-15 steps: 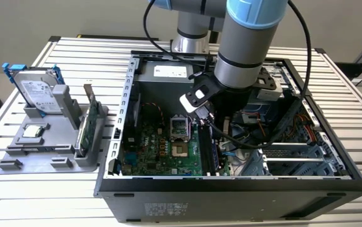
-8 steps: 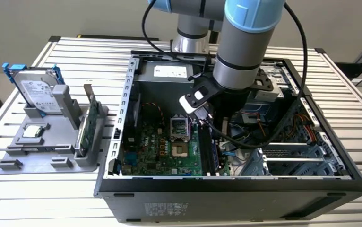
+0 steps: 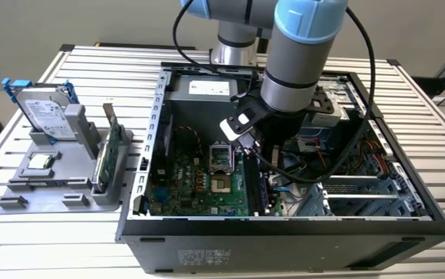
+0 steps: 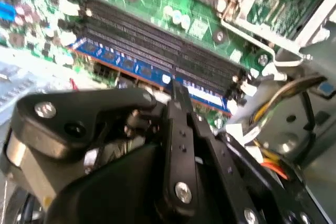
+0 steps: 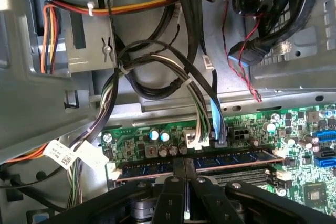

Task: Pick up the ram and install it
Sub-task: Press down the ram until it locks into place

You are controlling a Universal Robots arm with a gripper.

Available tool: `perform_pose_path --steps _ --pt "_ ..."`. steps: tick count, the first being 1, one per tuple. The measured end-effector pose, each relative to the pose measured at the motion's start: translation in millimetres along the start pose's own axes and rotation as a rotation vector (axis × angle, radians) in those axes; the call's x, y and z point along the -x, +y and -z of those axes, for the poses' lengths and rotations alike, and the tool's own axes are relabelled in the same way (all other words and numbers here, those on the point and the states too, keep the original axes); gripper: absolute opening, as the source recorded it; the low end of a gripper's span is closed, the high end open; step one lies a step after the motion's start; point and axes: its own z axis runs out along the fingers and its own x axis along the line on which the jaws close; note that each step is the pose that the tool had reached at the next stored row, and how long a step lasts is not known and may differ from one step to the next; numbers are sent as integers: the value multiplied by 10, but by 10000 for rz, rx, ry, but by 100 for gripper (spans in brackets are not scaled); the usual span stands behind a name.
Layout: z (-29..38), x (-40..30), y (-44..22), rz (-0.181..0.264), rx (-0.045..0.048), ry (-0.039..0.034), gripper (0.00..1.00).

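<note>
The ram (image 5: 236, 157) is a blue stick with dark chips that stands in a slot at the edge of the green motherboard (image 3: 199, 186), inside the open computer case (image 3: 284, 224). It appears as a blue strip (image 4: 126, 65) in the second wrist view, beside black slots (image 4: 157, 40). My gripper (image 5: 185, 167) is down in the case (image 3: 252, 152). Its black fingers are shut against each other, and their tips rest on the middle of the ram's top edge (image 4: 177, 88). Nothing is held between them.
Bundled cables (image 5: 157, 72) and a metal drive cage (image 3: 362, 192) crowd the case beside the ram slots. The CPU socket (image 3: 218, 157) lies on the exterior view's left of the gripper. Outside the case, a grey tray (image 3: 60, 192) holds a hard drive (image 3: 48, 116) and a tall green card (image 3: 108, 160).
</note>
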Motion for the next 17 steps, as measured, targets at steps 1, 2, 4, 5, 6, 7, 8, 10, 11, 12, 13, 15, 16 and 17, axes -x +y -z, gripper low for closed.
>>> perform_pose_path --steps 1,2,4,5,6,7,8,10,11,12,13,15,16,17 --pt "23 -2 1 0 -1 8 0" --pt "44 -5 2 0 -8 45 0" --pt "137 5 4 2 -24 12 0" --pt "182 7 6 1 -25 13 0" --pt "229 9 7 1 -32 14 0" --pt "259 11 8 2 -36 6 0" --pt "278 12 8 2 -38 11 0" --pt "310 13 9 2 -40 7 0" --pt "310 13 9 2 -39 10 0" --pt "310 13 10 2 -40 11 0" --pt "310 13 9 2 -40 13 0" --pt "312 13 9 2 -40 9 0" --pt "312 13 10 2 -40 10 0" --pt "313 13 10 2 -40 9 0"
